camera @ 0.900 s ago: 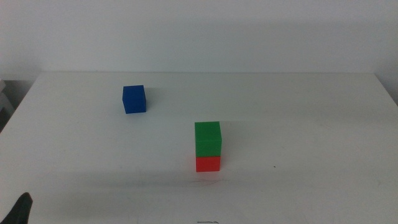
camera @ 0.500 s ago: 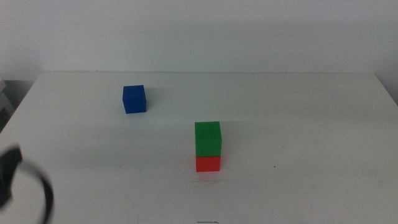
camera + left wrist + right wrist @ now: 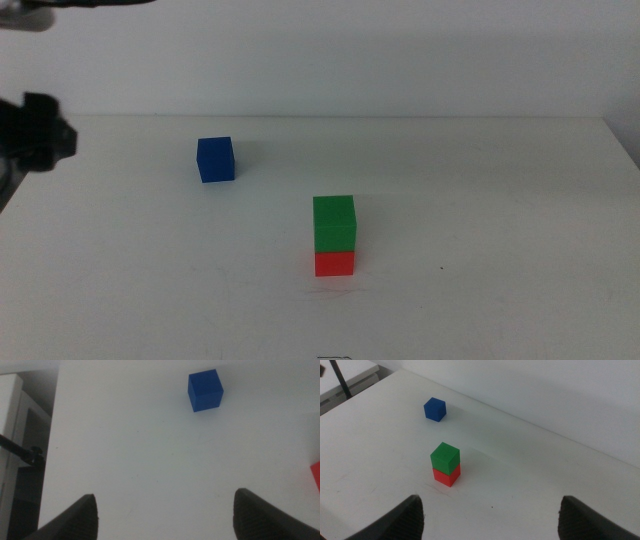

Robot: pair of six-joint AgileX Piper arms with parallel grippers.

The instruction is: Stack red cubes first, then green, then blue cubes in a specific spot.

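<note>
The green cube sits squarely on the red cube at the table's middle front. They also show in the right wrist view, green cube on red cube. The blue cube stands alone at the back left, and shows in the left wrist view and the right wrist view. My left gripper is open and empty, high over the table's left side, well short of the blue cube. My left arm shows at the far left. My right gripper is open and empty, back from the stack.
The white table ends at a left edge, with a white shelf and a dark rod beyond it. A sliver of the red cube shows at the left wrist view's edge.
My left arm has risen from the picture's bottom left corner to the upper left. The cubes have not moved.
</note>
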